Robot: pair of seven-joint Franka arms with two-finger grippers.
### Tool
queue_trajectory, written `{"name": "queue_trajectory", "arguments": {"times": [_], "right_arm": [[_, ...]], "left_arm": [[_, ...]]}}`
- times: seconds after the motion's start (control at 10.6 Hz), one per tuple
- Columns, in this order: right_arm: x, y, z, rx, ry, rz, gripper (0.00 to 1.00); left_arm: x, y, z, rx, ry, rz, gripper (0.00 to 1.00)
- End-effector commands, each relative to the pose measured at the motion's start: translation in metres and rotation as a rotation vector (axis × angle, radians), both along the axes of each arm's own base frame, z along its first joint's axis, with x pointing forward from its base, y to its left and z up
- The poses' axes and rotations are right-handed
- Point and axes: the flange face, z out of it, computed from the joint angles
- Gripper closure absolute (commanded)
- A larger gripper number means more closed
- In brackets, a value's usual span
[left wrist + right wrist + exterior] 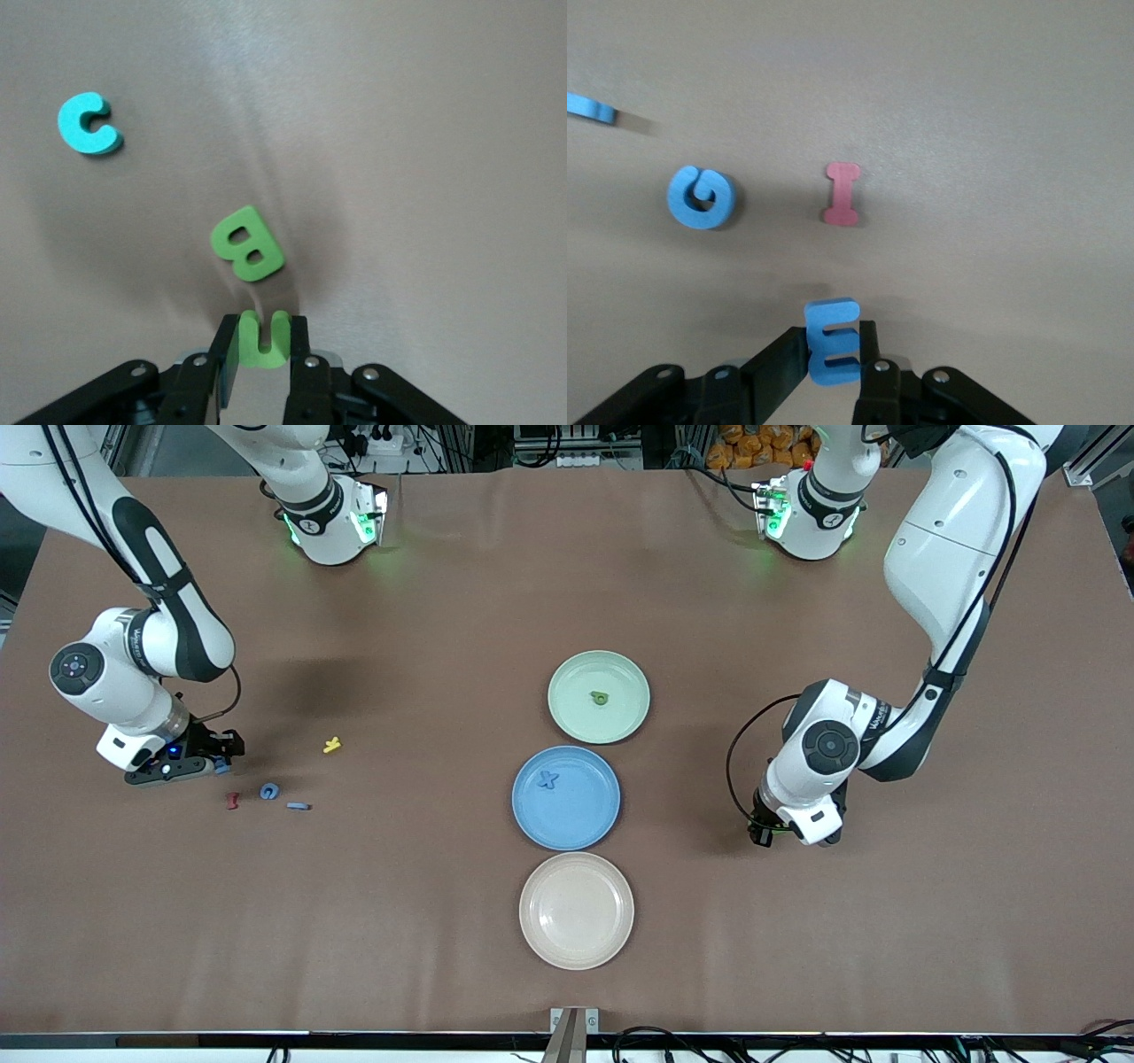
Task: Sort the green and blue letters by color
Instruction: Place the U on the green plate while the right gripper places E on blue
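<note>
Left gripper [259, 341] clamps a green "u" [260, 339] just above a green "B" [248, 243] (a cyan "C" [89, 125] nearby). Right gripper [833, 354] grips a blue "E" [832, 342] near a blue "G" [699, 197] and red "I" [842, 193], over the brown table [797, 957].

Robotics lab, 2 arms, brown-covered table [443, 957]
</note>
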Motion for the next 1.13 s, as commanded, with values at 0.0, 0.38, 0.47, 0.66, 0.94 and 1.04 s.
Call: {"name": "queue_trajectory", "arguments": {"times": [0.0,0.38,0.47,0.66,0.94,1.04], "right_arm": [[0.029,0.040,0.029,0.102,0.027,-0.073,0.86],[0.077,0.142,0.072,0.193,0.008,-0.256,0.85],[0.081,0.176,0.077,0.200,0.003,-0.291,0.85],[0.089,0.245,0.077,0.216,0.004,-0.350,0.85],[0.097,0.352,0.064,0.244,0.012,-0.436,0.85],[0.102,0.383,0.059,0.257,0.010,-0.467,0.85]], "left_arm": [[-0.006,-0.032,0.017,0.009,-0.025,-0.003,1.00],[-0.055,-0.117,0.031,0.043,0.055,0.030,1.00],[-0.074,-0.140,0.038,0.062,0.094,0.034,1.00],[-0.118,-0.193,0.055,0.065,0.170,0.034,1.00],[-0.159,-0.256,0.086,-0.004,0.190,0.019,1.00],[-0.174,-0.275,0.090,-0.016,0.200,0.008,1.00]]}}
